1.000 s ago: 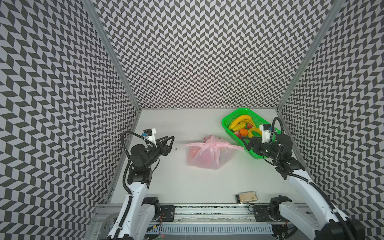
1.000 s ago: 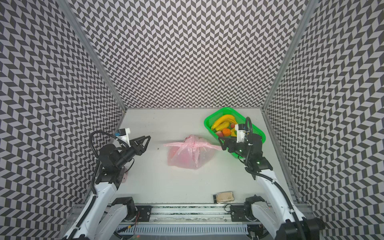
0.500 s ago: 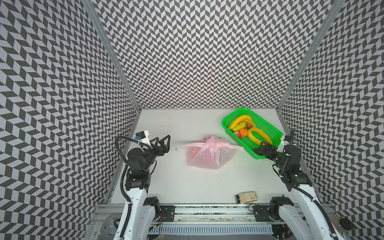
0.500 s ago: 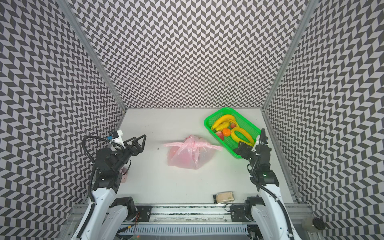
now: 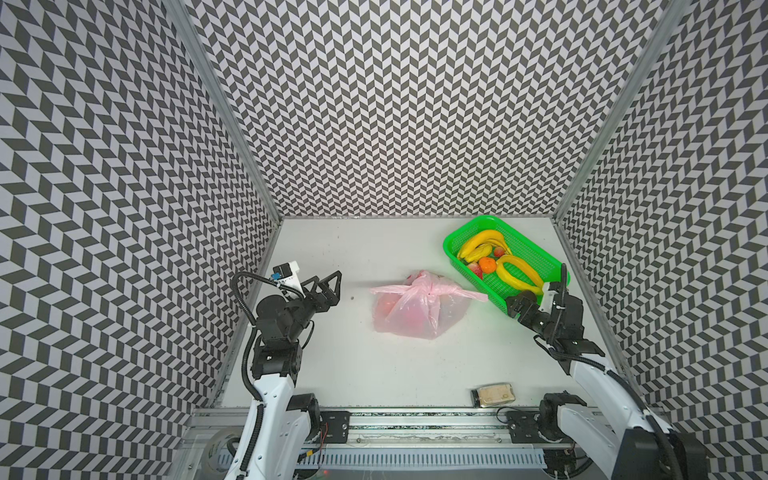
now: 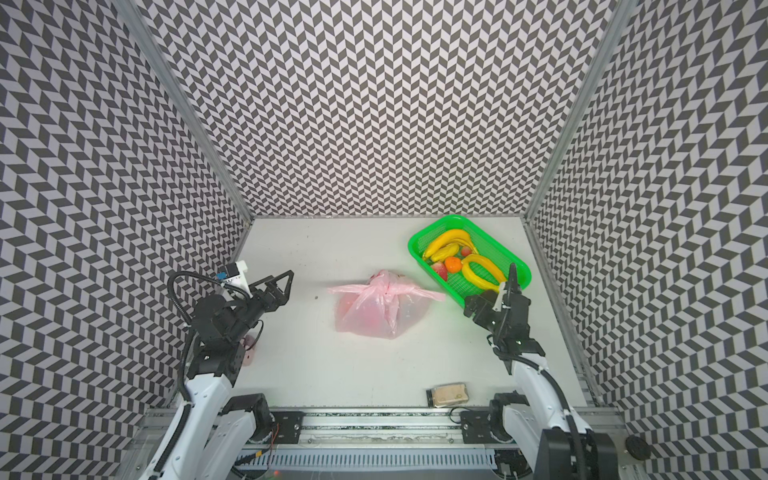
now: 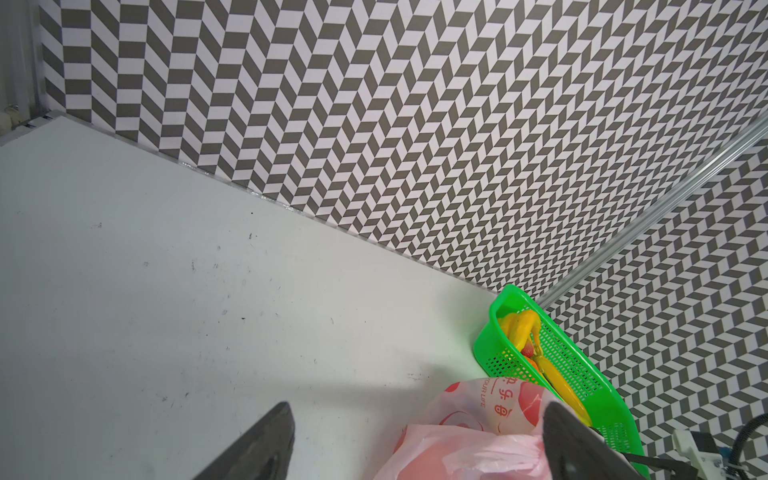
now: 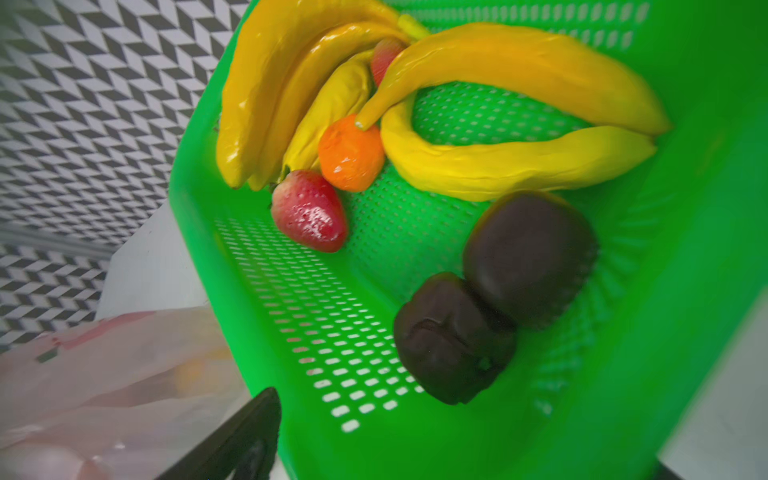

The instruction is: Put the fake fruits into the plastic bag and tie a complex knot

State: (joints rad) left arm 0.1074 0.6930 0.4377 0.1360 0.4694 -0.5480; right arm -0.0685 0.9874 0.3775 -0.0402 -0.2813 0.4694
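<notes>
Jaws of left gripper (image 5: pixel 334 286) spread wide, right gripper (image 5: pixel 540 291) eases back, open too; plastic bag (image 5: pixel 415 320) knot (image 5: pixel 428 286) tied, fake fruits (image 5: pixel 486 249) still in basket (image 5: pixel 536 253).

A robotics lab cell: chevron panels (image 5: pixel 395 104) wall a white tabletop (image 5: pixel 374 365) at nine, twelve and three o'clock; an aluminium rail (image 5: pixel 415 420) bearing robot arms (image 5: pixel 272 386) at six.

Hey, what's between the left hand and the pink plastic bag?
Nothing but bare table and one small dark speck, seen in both top views; the left hand stands apart from the plastic bag.
</notes>
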